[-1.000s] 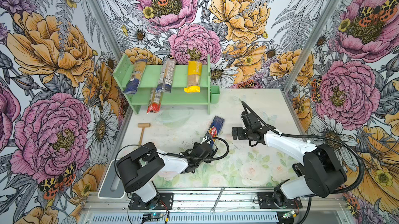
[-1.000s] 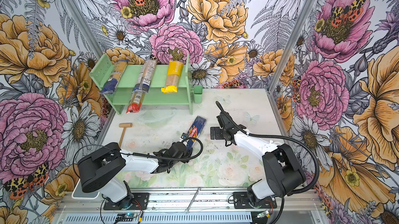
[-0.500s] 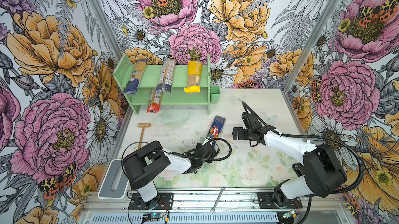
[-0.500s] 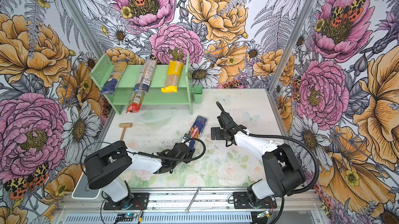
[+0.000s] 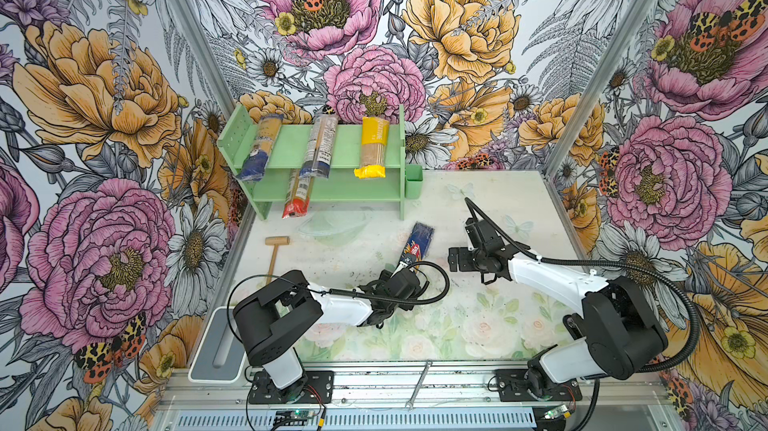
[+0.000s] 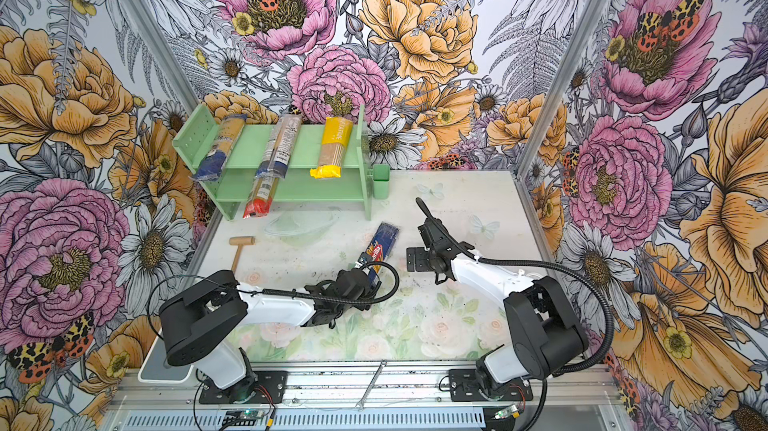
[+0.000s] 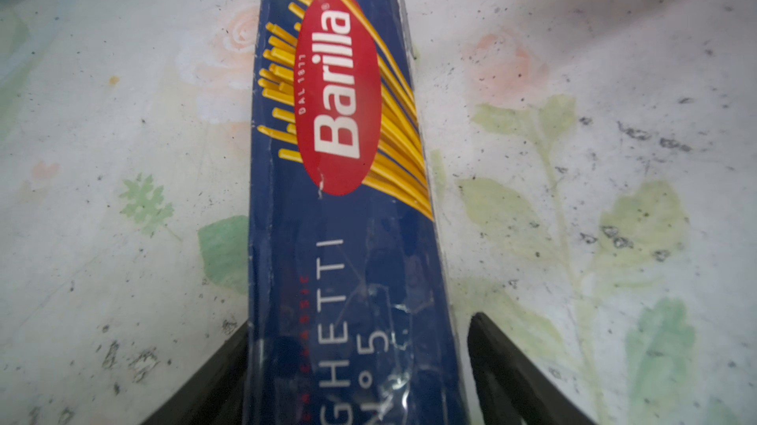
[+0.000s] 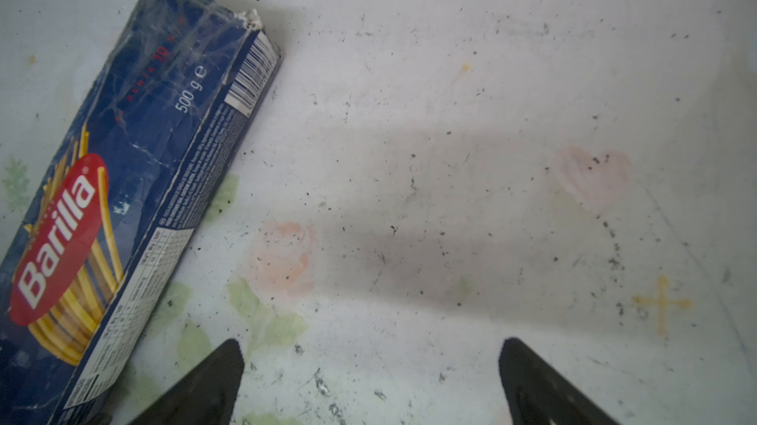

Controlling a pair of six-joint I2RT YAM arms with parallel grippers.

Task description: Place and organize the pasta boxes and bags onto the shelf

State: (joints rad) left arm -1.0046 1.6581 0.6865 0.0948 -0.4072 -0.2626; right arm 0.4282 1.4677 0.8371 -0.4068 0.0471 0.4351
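Scuffed dark-blue Barilla box, red logo

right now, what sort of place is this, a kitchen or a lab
Probably a robot test cell: a small table boxed in by flower-print panels, a left arm and right arm bolted to a metal rail, and a mint-green shelf staged with pasta packs.
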